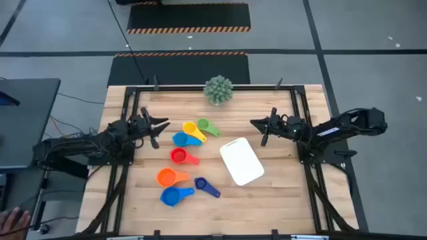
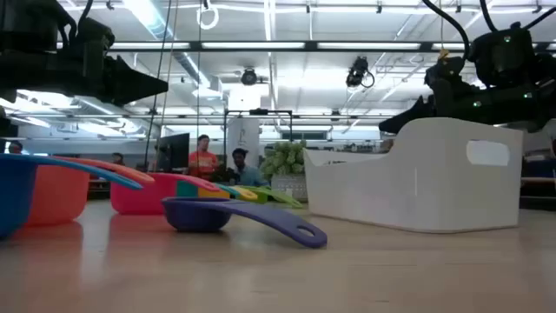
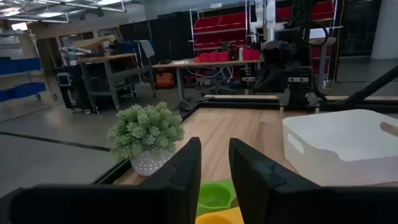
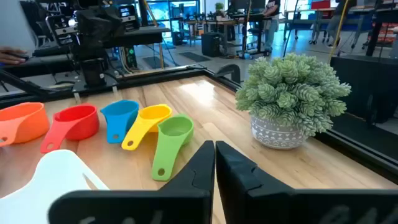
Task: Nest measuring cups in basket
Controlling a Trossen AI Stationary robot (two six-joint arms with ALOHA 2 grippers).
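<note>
Nothing nested yet: white basket [image 1: 242,161] lying empty at mid-table, right of the measuring cups [image 1: 183,160], which lie scattered singly between it and the left arm. Risk ahead, as a guess: loading cups out of size order, blocking the nest, or nudging the light basket off with a low approach. Also knocking the potted plant [image 1: 218,90] at the far edge. Left gripper [image 1: 160,128] raised beside the yellow cup [image 1: 193,131], fingers slightly apart, empty. Right gripper [image 1: 257,125] raised near the basket's far corner, fingers pressed together, empty.
</note>
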